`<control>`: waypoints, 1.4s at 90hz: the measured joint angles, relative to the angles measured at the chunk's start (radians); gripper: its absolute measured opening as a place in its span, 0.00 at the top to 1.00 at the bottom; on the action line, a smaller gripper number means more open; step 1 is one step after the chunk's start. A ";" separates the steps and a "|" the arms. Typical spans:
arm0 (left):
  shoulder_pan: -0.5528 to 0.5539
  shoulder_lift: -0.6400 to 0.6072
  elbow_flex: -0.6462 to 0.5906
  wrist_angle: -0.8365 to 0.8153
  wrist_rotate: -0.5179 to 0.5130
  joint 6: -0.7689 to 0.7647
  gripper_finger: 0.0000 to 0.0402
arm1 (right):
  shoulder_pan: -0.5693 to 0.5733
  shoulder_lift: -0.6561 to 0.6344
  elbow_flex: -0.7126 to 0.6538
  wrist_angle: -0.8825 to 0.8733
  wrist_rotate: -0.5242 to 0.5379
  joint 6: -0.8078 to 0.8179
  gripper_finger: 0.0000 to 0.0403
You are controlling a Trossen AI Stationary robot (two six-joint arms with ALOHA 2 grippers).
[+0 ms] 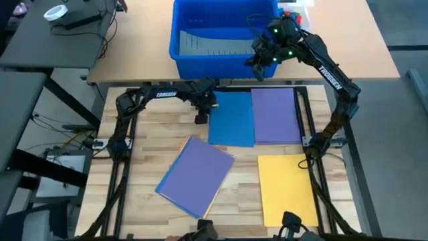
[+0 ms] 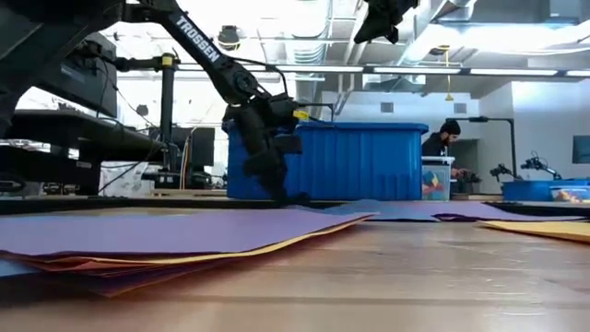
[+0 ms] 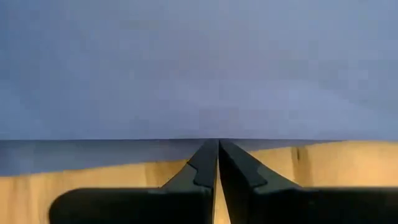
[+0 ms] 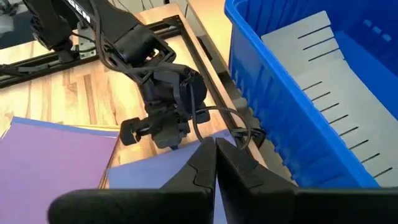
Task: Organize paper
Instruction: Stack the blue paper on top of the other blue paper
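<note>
High view: left gripper point(image 1: 201, 118) at the blue sheet's point(image 1: 232, 118) edge; purple sheet point(image 1: 275, 115) beside it, yellow sheet point(image 1: 287, 187) and a tilted purple stack point(image 1: 195, 175) nearer. Right gripper point(image 1: 257, 66) over the blue bin point(image 1: 182, 40).
Low view: left gripper point(image 2: 279, 192) tip at table level.
Wrist views: both jaws closed, empty.

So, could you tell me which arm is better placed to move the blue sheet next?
Probably the left. Its gripper, fingers shut, sits low at the blue sheet's edge, while the right gripper hangs raised over the bin, away from the paper.
</note>
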 joint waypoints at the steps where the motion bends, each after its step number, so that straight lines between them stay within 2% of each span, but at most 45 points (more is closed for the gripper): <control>1: 0.000 0.000 0.005 -0.011 0.000 -0.001 1.00 | 0.000 0.000 0.000 0.000 0.000 0.000 1.00; 31: 0.003 -0.003 0.103 -0.272 -0.051 -0.065 1.00 | 0.012 0.000 -0.026 -0.009 0.000 0.010 1.00; 45: 0.025 -0.015 0.109 -0.269 -0.055 -0.084 1.00 | 0.030 0.000 -0.109 0.022 0.000 0.031 1.00; 69: 0.065 -0.042 0.108 -0.365 -0.059 -0.128 1.00 | 0.043 0.000 -0.405 0.106 0.000 0.172 1.00; 90: 0.072 -0.118 0.108 -0.395 -0.057 -0.129 1.00 | 0.054 0.002 -0.725 0.355 0.013 0.312 1.00; 116: 0.072 -0.234 0.108 -0.421 -0.054 -0.117 1.00 | 0.159 0.001 -0.902 0.340 0.011 0.126 1.00; 126: 0.072 -0.265 0.108 -0.421 -0.054 -0.103 1.00 | 0.221 0.001 -0.952 0.288 -0.023 0.047 1.00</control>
